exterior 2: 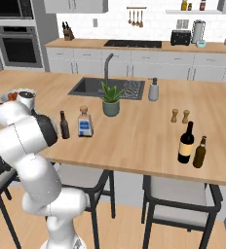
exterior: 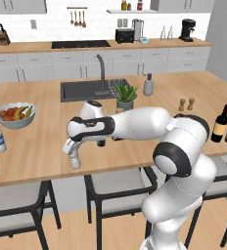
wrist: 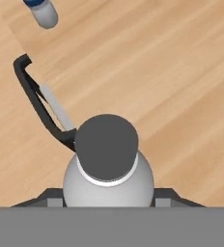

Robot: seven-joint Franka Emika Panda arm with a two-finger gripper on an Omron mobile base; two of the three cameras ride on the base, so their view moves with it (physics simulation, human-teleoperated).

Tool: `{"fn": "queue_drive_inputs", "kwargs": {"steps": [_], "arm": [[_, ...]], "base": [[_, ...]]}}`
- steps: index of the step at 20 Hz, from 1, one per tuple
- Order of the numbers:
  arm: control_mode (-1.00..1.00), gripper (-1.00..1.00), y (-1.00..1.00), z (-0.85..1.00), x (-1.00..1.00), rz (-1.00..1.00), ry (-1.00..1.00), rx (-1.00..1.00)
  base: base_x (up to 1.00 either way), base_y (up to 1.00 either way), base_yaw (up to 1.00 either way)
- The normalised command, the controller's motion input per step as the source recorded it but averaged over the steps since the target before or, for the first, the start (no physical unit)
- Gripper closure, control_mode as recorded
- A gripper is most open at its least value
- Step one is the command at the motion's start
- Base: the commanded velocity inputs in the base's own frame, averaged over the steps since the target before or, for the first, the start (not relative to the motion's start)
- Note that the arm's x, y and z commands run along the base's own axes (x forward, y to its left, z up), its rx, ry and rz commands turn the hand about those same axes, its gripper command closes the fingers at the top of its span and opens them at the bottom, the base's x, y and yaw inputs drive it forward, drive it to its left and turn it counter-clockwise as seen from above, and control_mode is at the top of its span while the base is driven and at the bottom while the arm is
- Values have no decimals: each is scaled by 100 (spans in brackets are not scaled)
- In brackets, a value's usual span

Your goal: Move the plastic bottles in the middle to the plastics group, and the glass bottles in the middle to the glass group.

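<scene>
Between the jaws (exterior: pixel 74 157), near the counter's (exterior: pixel 42 151) front edge, stands the clear bottle (exterior: pixel 75 160), gripped on both sides.

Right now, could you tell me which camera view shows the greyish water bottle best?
The hand view: the greyish water bottle appears from above, cap and shoulders between the hand's fingers. The left base view shows its lower body under the hand.

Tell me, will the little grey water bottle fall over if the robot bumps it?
Probably, yes. The grey water bottle stands upright near the counter's front edge, narrow for its height, so a sideways bump could tip it. It looks see-through and empty, so likely light. Being round, it would probably roll once down.
</scene>
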Motion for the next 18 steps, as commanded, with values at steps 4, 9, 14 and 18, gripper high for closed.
{"fn": "queue_drive_inputs", "kwargs": {"steps": [4,9,14,18], "arm": [[-100,100,97,4,20,16,-3,-2],[-100,100,76,0,13,3,-5,0],[-100,100,68,-16,7,0,0,0],[-100,100,63,-4,30,0,-4,0]], "base": [[0,0,0],[0,0,0],[0,0,0],[0,0,0]]}}
